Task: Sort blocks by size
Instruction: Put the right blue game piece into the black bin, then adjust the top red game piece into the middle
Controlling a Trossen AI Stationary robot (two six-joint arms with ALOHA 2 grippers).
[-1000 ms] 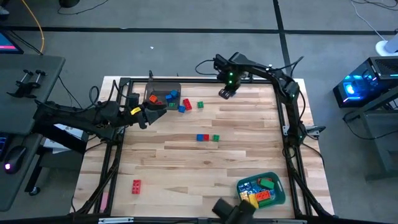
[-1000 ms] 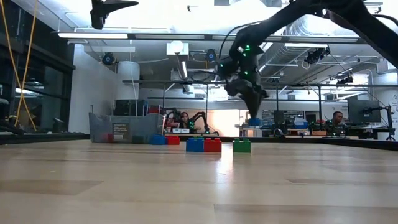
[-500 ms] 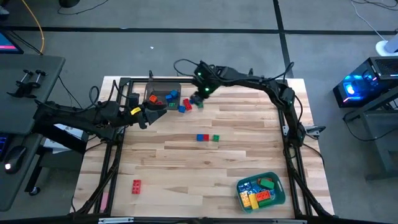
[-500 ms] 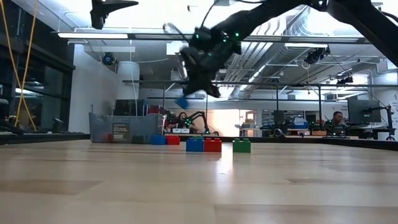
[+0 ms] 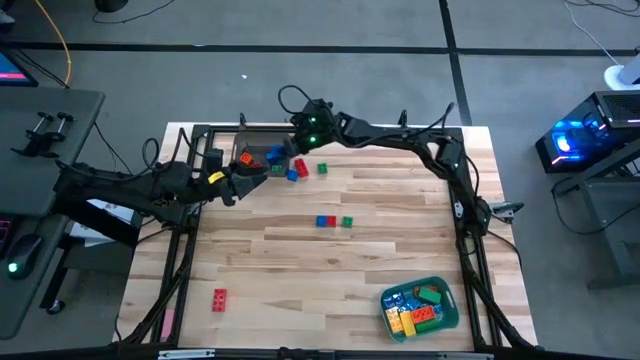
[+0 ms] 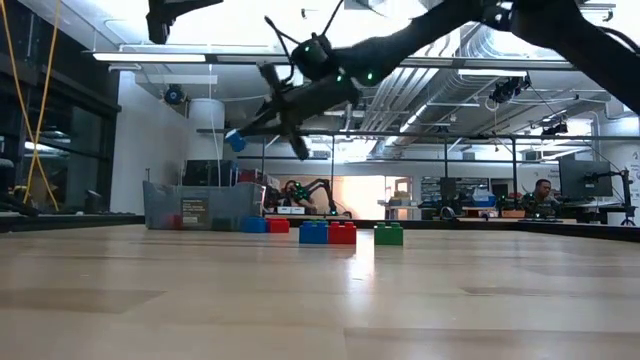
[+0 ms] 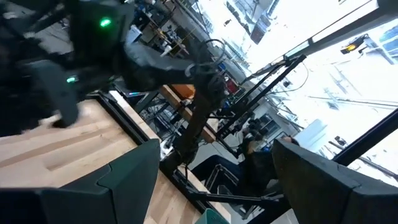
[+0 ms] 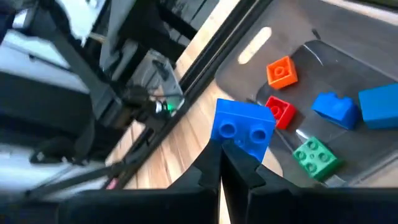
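Note:
My right gripper (image 5: 300, 145) is over the right end of the grey bin (image 5: 250, 138) at the far left, shut on a short blue two-stud block (image 8: 244, 126); the block also shows in the low view (image 6: 236, 140), high above the table. The bin holds orange (image 8: 281, 71), red (image 8: 278, 112), blue (image 8: 336, 107) and green (image 8: 316, 155) blocks. My left gripper (image 5: 235, 186) waits open at the table's left edge beside the bin. Loose blocks lie on the table: a red and blue cluster (image 5: 295, 172), a green one (image 5: 322, 168), a blue-red-green row (image 5: 332, 221), and a red one (image 5: 219, 297). My right gripper pinches the blue block between its two fingertips (image 8: 214, 163), on the block's end nearest the fingers (image 8: 239, 148). The fingers come slanting from the table's right side. The block is lifted clear, above the grey bin's right end, with its studs facing the wrist camera.
A teal bin (image 5: 447, 310) with several longer blocks stands at the near right. A dark frame (image 5: 470, 200) runs round the table. People sit in the room far behind the table (image 6: 295, 190).
My right gripper has swung along the far edge toward the table's left, from the far middle to the grey bin, carrying the blue block. It has tipped from pointing down to slanting toward the left. The left arm has kept still.

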